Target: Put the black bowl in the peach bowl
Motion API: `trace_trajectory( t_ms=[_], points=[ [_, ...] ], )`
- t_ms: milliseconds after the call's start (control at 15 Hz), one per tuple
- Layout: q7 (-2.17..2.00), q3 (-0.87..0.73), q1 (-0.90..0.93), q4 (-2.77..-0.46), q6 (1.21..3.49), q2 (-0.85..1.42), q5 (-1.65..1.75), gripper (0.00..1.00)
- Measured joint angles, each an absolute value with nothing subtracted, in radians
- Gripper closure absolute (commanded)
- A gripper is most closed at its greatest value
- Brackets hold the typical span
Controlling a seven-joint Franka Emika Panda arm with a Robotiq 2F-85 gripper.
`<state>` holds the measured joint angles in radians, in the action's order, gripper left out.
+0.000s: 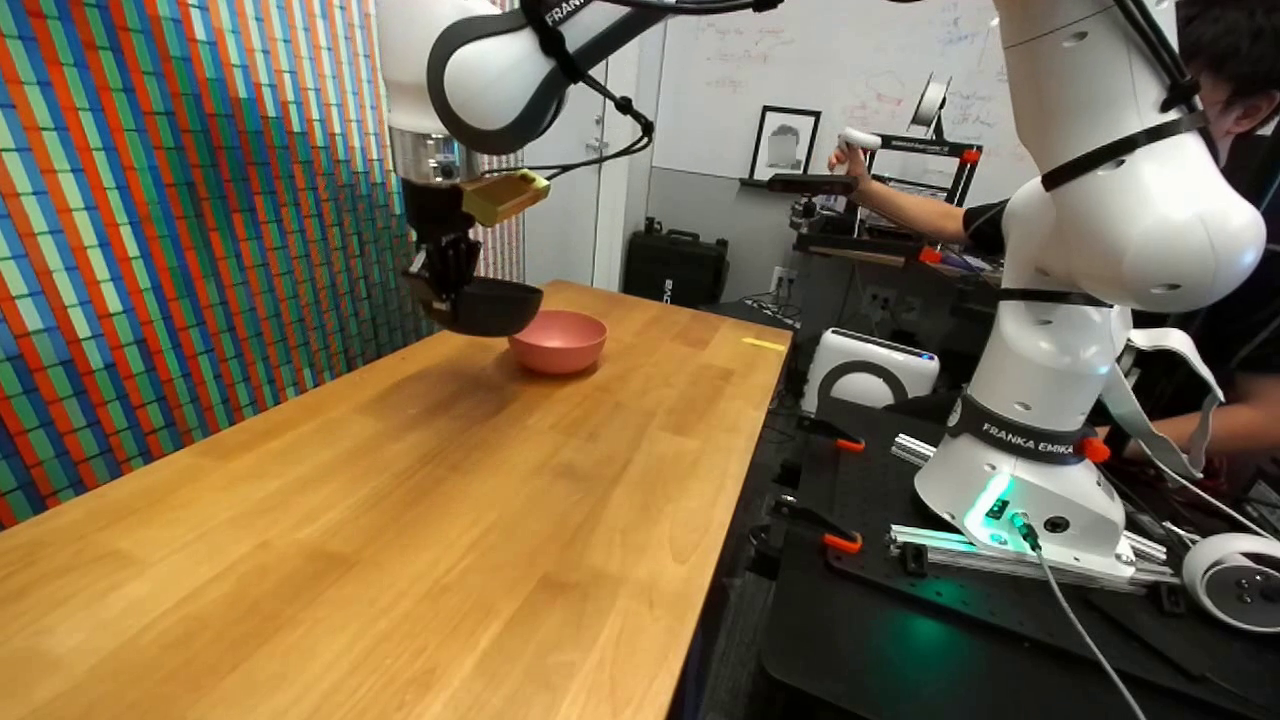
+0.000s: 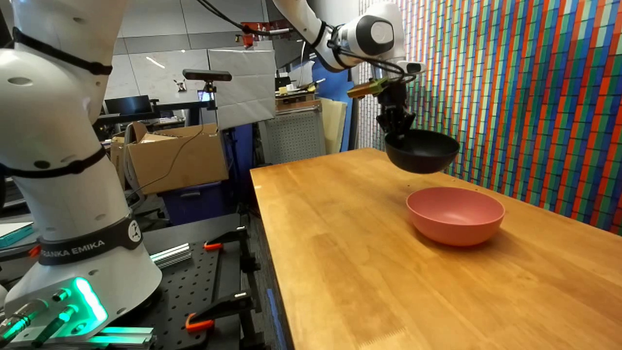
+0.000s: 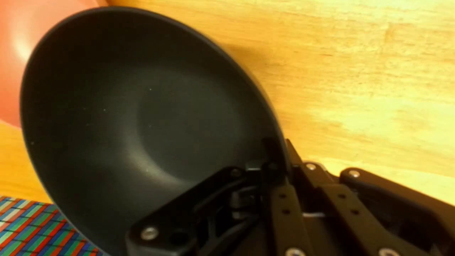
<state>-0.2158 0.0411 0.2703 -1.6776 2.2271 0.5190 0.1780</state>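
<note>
The glossy black bowl (image 2: 423, 151) hangs above the table, roughly level and open side up. It also shows in an exterior view (image 1: 497, 307) and fills much of the wrist view (image 3: 170, 106). My gripper (image 3: 280, 153) is shut on the rim of the black bowl, one finger inside and one outside. The gripper also shows in both exterior views (image 1: 445, 285) (image 2: 399, 133). The salmon-pink peach bowl (image 2: 456, 216) stands upright on the table, beside and below the black bowl. It is partly hidden in an exterior view (image 1: 558, 343) and in the wrist view (image 3: 21, 53).
The wooden table (image 1: 480, 540) carries the peach bowl. A colourful striped curtain (image 2: 525, 97) runs along the table's far side, close to the gripper. A strip of yellow tape (image 1: 764, 344) lies near a table edge. A person (image 1: 1230, 120) is behind the robot base.
</note>
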Motion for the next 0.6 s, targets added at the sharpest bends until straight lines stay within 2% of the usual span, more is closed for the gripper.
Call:
trace_trajectory(
  t_ms=[333,600],
  points=[
    [-0.213,-0.003,0.227,-1.682,2.126,0.452,0.211,0.99],
    [-0.216,-0.043,0.19,-1.756,2.134,0.451,0.28,0.99]
  ],
)
